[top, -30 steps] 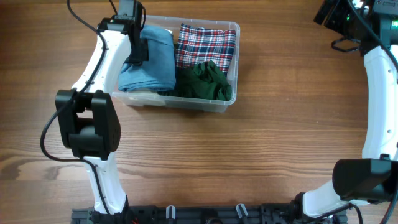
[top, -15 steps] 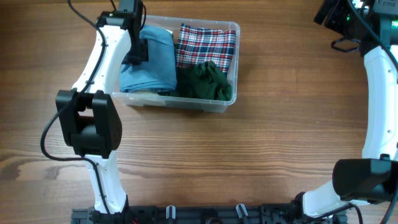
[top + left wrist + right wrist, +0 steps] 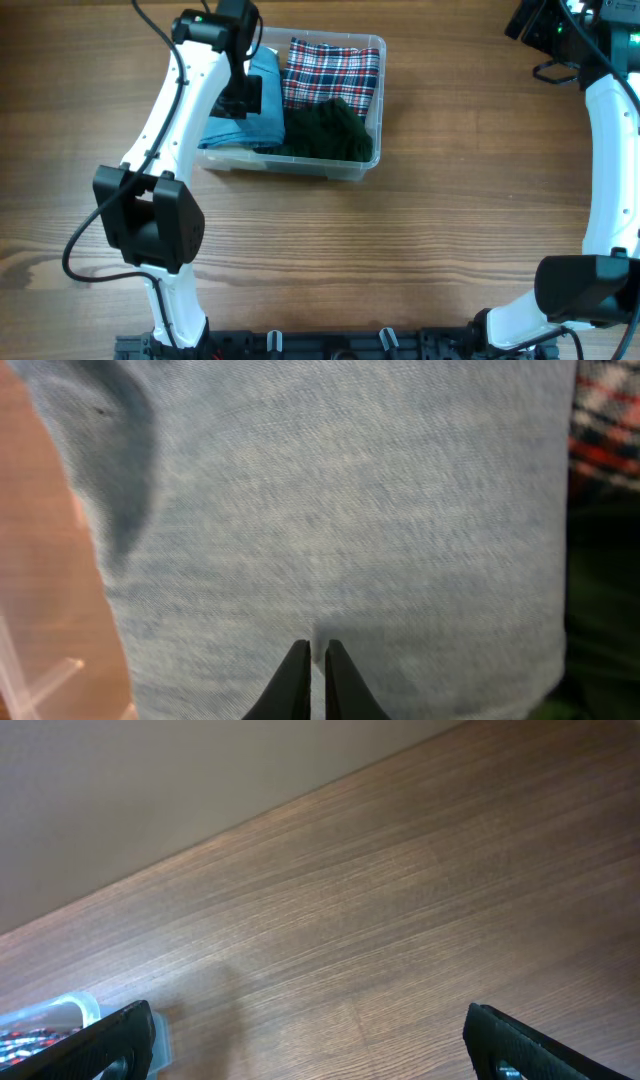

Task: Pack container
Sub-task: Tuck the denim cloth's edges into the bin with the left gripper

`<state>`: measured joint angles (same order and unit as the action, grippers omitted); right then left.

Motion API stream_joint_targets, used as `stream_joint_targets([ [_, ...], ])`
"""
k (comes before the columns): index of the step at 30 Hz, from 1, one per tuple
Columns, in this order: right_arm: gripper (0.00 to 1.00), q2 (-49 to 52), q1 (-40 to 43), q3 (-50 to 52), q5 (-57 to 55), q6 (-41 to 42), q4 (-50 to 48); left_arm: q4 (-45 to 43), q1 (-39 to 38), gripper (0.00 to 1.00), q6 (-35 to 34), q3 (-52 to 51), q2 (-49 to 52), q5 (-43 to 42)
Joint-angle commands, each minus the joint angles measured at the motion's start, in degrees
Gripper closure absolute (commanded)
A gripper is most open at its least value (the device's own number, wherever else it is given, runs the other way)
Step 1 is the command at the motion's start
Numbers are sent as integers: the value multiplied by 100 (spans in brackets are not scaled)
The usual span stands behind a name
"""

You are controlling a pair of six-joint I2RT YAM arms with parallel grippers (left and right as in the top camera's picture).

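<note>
Container position: I see the container (image 3: 300,168) at 11 o'clock on the table (image 3: 450,230).
Orientation: long axis runs 9 to 3 o'clock, the mouth facing up.
Progress: blue cloth (image 3: 350,510), plaid cloth (image 3: 330,70) and green cloth (image 3: 325,130) lie inside; I judge packing nearly complete.
Left gripper (image 3: 312,660): jaws closed, tips at the blue cloth.
Right gripper (image 3: 307,1020): jaws fully apart, empty, at 1 o'clock.

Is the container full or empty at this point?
Full, or nearly: in the overhead view the container holds a blue cloth, a plaid cloth and a dark green cloth, covering its floor.
</note>
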<state>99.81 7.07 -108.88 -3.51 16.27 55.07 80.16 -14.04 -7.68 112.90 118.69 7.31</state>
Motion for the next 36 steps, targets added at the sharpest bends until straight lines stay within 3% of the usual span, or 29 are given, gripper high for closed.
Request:
stream_joint_targets([
  [1,1,17,-2,24,-79,44,-17,15,-33,93,-179,107,-92,-140],
  [14,0,17,-2,24,-79,39,-20,-37,155,90,-201,-407,-76,-129],
  [19,1,17,-2,24,-79,42,-17,-540,334,89,-199,-1027,-72,-125],
  [26,0,17,-2,24,-79,44,-17,-1545,1224,94,-181,-2000,-70,197],
  [31,0,17,-2,24,-79,42,-17,-1725,1690,96,-199,-2155,-72,101],
  [36,1,17,-2,24,-79,42,-17,-1788,1663,96,-199,-2155,-72,-44],
])
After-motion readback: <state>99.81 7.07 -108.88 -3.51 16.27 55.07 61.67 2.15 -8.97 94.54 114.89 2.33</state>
